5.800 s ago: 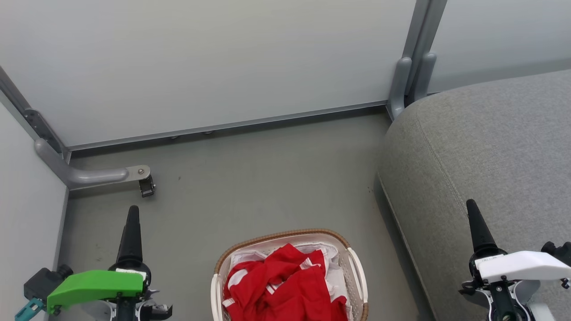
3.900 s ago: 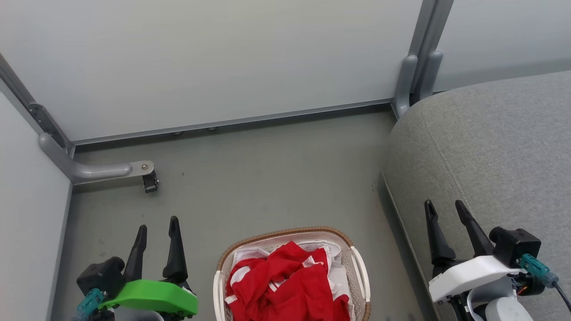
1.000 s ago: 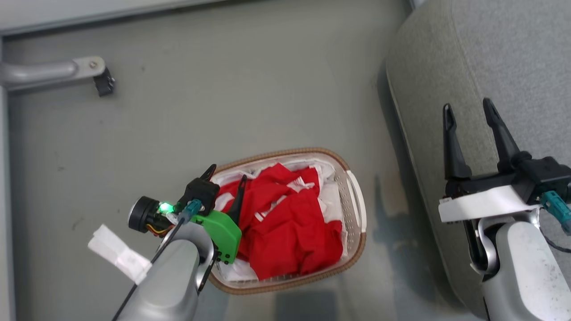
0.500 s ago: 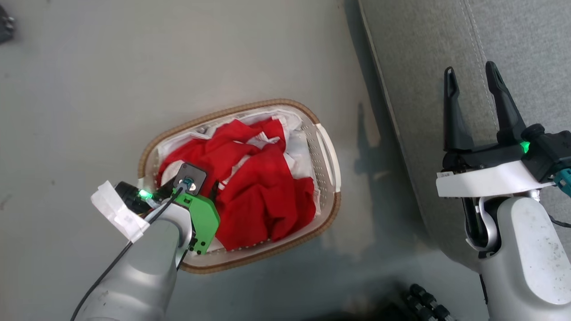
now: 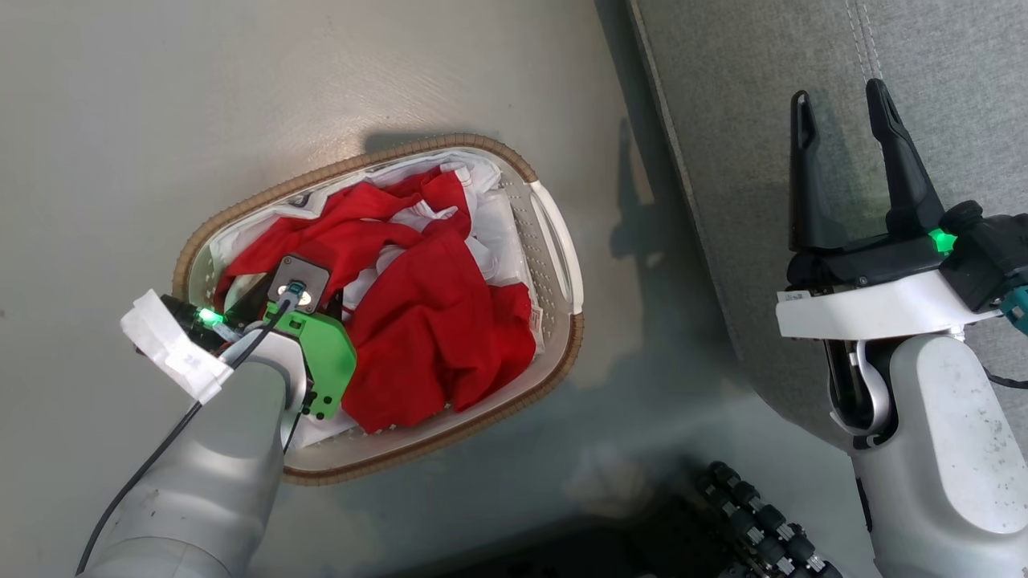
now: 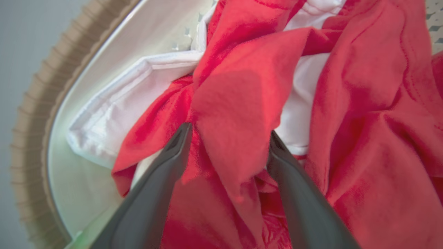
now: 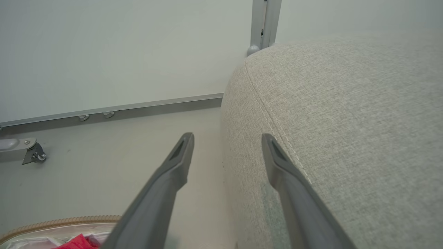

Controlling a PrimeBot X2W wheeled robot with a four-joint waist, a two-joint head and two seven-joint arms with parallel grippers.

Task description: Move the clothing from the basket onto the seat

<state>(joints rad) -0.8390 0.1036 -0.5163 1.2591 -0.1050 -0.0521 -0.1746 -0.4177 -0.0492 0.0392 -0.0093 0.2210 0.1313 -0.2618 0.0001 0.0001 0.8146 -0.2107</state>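
Item, my left end effector (image 6: 229, 129): lowered into the basket (image 5: 554, 241) over the last second. Its jaws are spread wide with a fold of the clothing (image 6: 235, 114) standing between them, nothing pinched yet.
Item, clothing: all heaped in the basket on the floor (image 5: 321, 80), none on the seat (image 5: 948, 120).
Item, my right end effector (image 5: 837, 92): still spread and empty, above the seat's edge.
Reading: the reach looks done; I judge closing on that fold comes next.

Dark-fingered right end effector (image 5: 837, 91), white wrist cover (image 5: 867, 315)
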